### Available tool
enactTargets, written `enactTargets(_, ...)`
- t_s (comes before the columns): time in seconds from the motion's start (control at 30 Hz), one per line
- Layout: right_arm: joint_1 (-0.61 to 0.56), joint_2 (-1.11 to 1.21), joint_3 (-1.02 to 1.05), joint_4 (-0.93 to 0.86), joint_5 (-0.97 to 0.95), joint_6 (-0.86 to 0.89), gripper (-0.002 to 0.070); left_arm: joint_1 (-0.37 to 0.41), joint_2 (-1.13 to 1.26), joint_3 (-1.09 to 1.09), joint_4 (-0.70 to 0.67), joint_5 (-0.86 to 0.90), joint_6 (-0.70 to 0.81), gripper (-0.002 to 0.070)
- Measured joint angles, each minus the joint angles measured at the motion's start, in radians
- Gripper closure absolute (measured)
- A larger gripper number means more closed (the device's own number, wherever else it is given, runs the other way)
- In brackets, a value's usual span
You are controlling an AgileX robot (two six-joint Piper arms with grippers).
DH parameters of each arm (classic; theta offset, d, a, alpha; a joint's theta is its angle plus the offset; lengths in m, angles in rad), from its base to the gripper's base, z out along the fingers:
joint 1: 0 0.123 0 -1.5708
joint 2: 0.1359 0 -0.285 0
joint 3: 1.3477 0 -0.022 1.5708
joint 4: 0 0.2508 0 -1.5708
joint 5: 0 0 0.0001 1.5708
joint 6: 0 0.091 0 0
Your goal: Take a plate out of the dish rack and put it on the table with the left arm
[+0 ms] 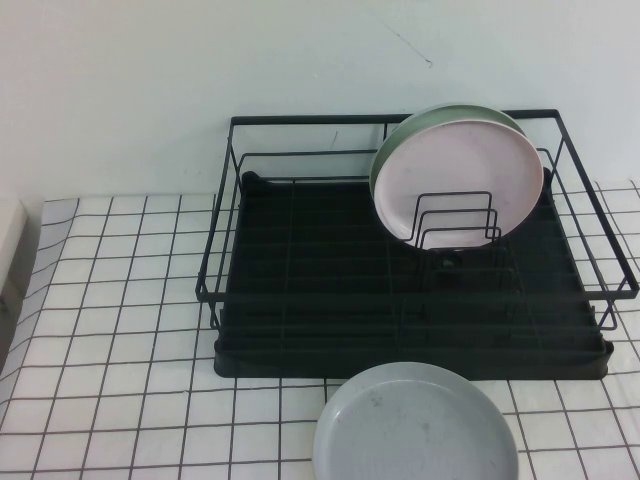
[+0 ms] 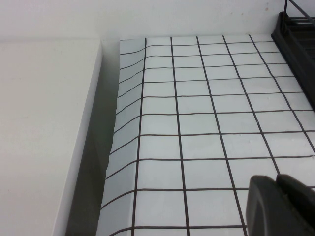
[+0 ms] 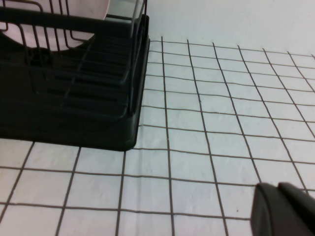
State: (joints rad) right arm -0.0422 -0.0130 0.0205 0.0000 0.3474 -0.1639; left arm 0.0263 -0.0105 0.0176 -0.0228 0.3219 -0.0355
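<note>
The pale pink plate (image 1: 465, 180) stands upright in the wire dividers at the back right of the black dish rack (image 1: 300, 270), leaning against a mint green plate (image 1: 440, 112) behind it. Neither arm shows in the high view. My left gripper (image 2: 278, 189) hangs over the white gridded table (image 2: 197, 123), left of the rack's corner (image 2: 298, 34), fingers together and empty. My right gripper (image 3: 280, 194) hovers over the table to the right of the rack (image 3: 74, 98), fingers together and empty. A bit of the pink plate (image 3: 88, 7) shows in the right wrist view.
A grey-blue plate (image 1: 415, 425) lies flat on the table (image 1: 120, 330) just in front of the rack. A white ledge (image 2: 44, 123) borders the table's left edge, where the gridded cover curls up. A white wall stands behind the rack.
</note>
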Motion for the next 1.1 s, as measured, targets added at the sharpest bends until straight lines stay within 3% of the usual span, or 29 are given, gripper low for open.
enactTargets(0.9, 0.000, 0.000, 0.000, 0.000, 0.000, 0.000, 0.0679, 0.000, 0.000, 0.000, 0.000, -0.004, 0.000, 0.0678)
enactTargets(1.1, 0.000, 0.000, 0.000, 0.000, 0.000, 0.000, 0.0679, 0.000, 0.000, 0.005, 0.000, -0.194, 0.000, 0.0678)
